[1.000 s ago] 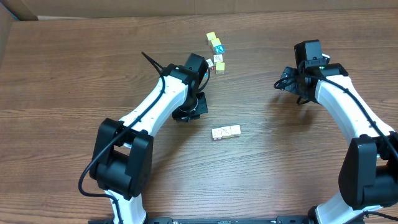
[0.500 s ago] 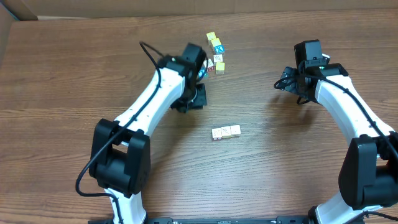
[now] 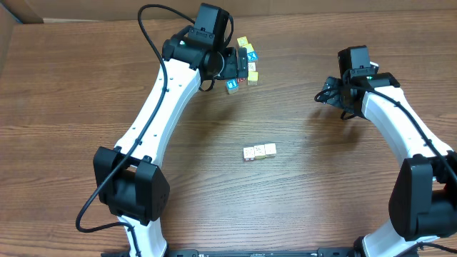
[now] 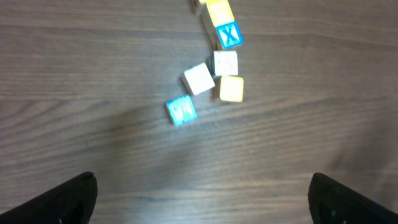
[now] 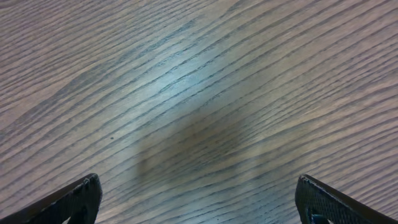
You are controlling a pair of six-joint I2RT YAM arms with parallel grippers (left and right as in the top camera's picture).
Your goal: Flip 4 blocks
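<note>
left hand (image 4: 202, 198) is out over the far-centre part of the brown wood-grain table (image 3: 78, 100); jaws spread wide, black fingertips (image 4: 68, 199) in the two lower corners of the wrist view, nothing between them, only bare table under the gap; clear of every cube.

Just ahead of it is the loose cluster of small wooden alphabet cubes (image 3: 250, 66); in the wrist view, left to right:
- blue-faced cube (image 4: 181, 111): nearest the hand, standing apart from the rest; pale mark on top too blurred to read
- white-faced cube (image 4: 199, 79): turned at an angle, one corner right by the next cube; cannot tell if they touch
- cream cube with a faint mark (image 4: 226, 62): mark unreadable
- pale-yellow cube (image 4: 231, 89): just on the hand side of the cream one; top looks blank
- bright blue cube with a white X (image 4: 228, 35): on the far side of the cream one; the X is the only legible writing
- yellow cube (image 4: 218, 11): far end of the line, cut off by the frame edge

Mid-table, well apart from the cluster: row of three cream wooden cubes (image 3: 259, 151); side by side and touching; faint prints on top, too small to read.

right hand (image 5: 202, 198) is at the right side of the table, well away from all cubes; jaws wide, dark fingertips (image 5: 78, 196) in the lower corners, only wood grain below; holding nothing.
</note>
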